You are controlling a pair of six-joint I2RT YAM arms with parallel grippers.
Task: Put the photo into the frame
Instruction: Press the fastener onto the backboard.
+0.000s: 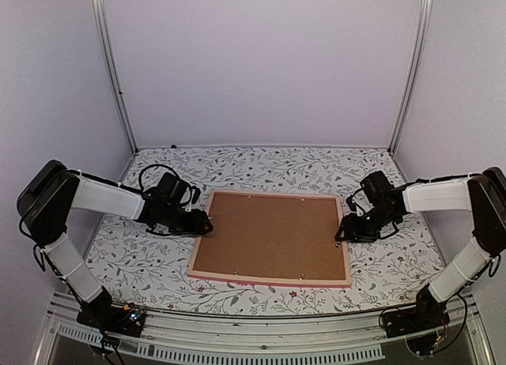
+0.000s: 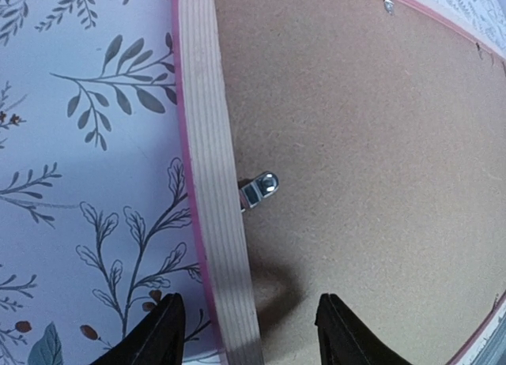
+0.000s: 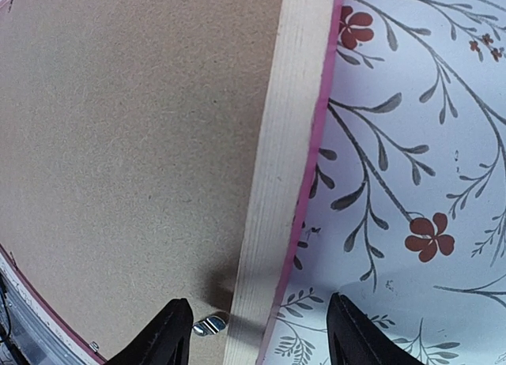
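The pink-edged frame lies face down mid-table, its pale wood rail showing in both wrist views. A brown hardboard backing fills it, and the photo is hidden. My left gripper is open and straddles the frame's left rail, one finger over the tablecloth and the other over the backing, touching neither. My right gripper is open astride the right rail in the same way. A small metal turn clip sits by each rail.
A floral tablecloth covers the table around the frame. White walls and metal posts close in the back and sides. More clips sit along the frame's far edge.
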